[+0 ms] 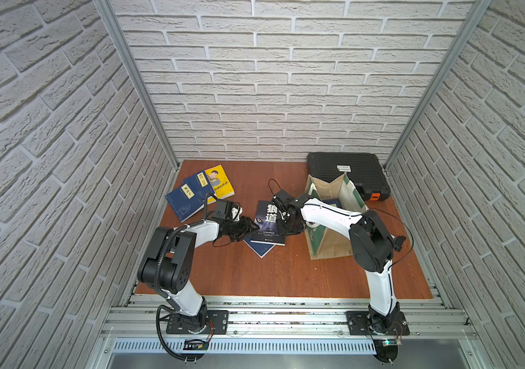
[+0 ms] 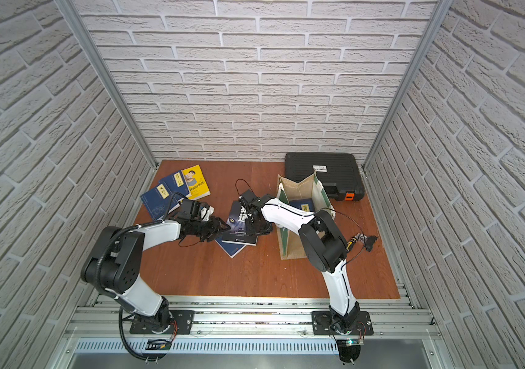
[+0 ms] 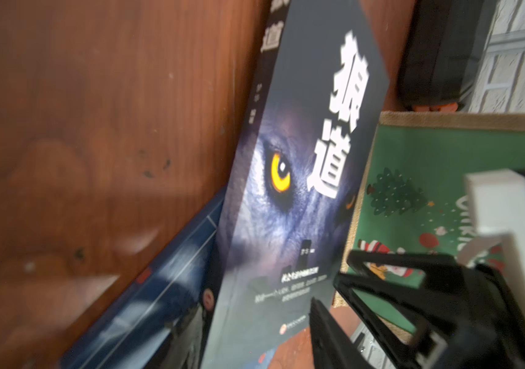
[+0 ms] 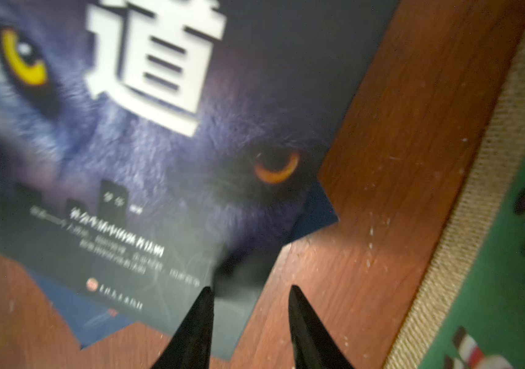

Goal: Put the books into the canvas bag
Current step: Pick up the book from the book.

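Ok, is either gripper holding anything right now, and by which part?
Nothing is held. The right gripper stands open over a corner of the wolf book; the left gripper is open at its opposite edge.

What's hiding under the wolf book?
A blue book lies under the wolf book, its corners sticking out. Most of its cover is hidden, so its title cannot be read.

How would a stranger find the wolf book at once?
On the wooden table, look at the middle, beside the canvas bag. The wolf book lies there on a blue book. Only its dark cover shows a yellow eye and large white characters.
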Robot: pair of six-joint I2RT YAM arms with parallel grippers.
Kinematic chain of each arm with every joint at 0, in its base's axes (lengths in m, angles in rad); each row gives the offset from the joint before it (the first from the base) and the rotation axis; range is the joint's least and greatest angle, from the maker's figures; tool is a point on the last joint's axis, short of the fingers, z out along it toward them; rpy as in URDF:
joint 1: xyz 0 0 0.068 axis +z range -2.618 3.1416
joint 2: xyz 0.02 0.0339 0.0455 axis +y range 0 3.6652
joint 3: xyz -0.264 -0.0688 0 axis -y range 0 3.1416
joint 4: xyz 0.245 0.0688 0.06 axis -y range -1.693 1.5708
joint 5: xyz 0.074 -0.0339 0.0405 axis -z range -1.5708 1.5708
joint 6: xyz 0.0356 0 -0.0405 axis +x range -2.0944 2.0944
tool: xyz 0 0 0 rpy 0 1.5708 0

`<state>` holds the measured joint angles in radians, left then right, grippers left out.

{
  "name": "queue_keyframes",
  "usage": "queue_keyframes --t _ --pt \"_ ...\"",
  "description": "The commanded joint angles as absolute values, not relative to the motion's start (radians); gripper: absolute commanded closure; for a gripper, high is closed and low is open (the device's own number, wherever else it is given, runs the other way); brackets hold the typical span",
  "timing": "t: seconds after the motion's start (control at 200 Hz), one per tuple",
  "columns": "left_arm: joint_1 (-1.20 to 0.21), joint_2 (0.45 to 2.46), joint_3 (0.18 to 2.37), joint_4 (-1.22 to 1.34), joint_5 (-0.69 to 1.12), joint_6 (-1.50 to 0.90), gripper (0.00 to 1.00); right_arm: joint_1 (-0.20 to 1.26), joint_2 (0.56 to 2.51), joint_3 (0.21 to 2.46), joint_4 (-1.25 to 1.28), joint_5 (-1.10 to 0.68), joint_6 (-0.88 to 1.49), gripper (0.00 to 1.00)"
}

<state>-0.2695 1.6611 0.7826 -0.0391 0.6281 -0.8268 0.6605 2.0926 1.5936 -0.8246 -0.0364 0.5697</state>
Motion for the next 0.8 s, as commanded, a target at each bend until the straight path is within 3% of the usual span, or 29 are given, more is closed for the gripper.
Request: queue_keyframes --t 0.0,0.16,0.42,0.52,0.685,0.795 --pt "-0.302 1.688 0.774 0.001 0.631 -0.836 0.43 0.657 2.116 1.557 -0.761 -0.075 0.598 0.60" --pt "-0.342 1.726 0.762 0.019 0.625 -0.846 0.41 0.657 2.130 1.521 -0.707 -0.134 0.598 0.61" --pt "-0.379 1.722 0.675 0.380 0.788 -1.026 0.46 0.657 2.142 1.493 -0.646 -0.240 0.601 0.65" --pt "-0.379 1.686 0.648 0.417 0.778 -1.048 0.59 0.655 2.128 1.489 -0.658 -0.229 0.590 0.65" --pt "-0.374 1.554 0.633 0.246 0.701 -0.960 0.93 0.655 2.052 1.483 -0.674 -0.188 0.555 0.64" --pt "-0.359 1.394 0.641 0.077 0.631 -0.873 1.00 0.677 1.937 1.513 -0.689 -0.173 0.479 0.58"
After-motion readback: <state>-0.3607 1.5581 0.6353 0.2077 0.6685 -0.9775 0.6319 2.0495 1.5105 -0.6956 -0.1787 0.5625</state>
